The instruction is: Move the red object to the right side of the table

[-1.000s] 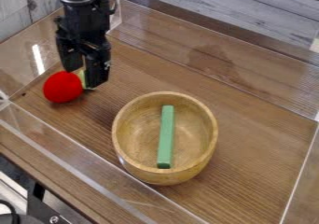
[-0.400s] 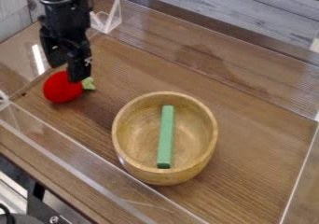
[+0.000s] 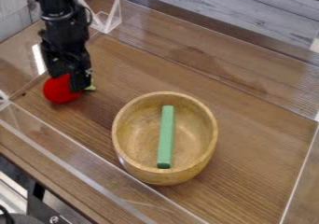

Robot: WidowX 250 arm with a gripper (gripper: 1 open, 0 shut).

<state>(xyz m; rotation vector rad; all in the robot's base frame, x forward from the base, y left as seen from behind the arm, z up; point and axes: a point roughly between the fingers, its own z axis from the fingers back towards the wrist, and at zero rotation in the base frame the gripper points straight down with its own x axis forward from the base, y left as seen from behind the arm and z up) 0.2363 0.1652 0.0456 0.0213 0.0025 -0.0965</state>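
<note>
Camera | end effector (image 3: 65, 76) spread over red object (image 3: 58, 91) | near table (image 3: 237, 69) left wall | right side open

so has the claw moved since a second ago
Yes. The claw has shifted left and down, away from the bowl; it was beside the red object and now sits open right over it.

A robot lab test bench is showing here: a wood-grain worktop (image 3: 237, 69) is sitting fenced by low clear acrylic walls (image 3: 88, 167), with a black robot arm (image 3: 60, 22) reaching over it.
</note>
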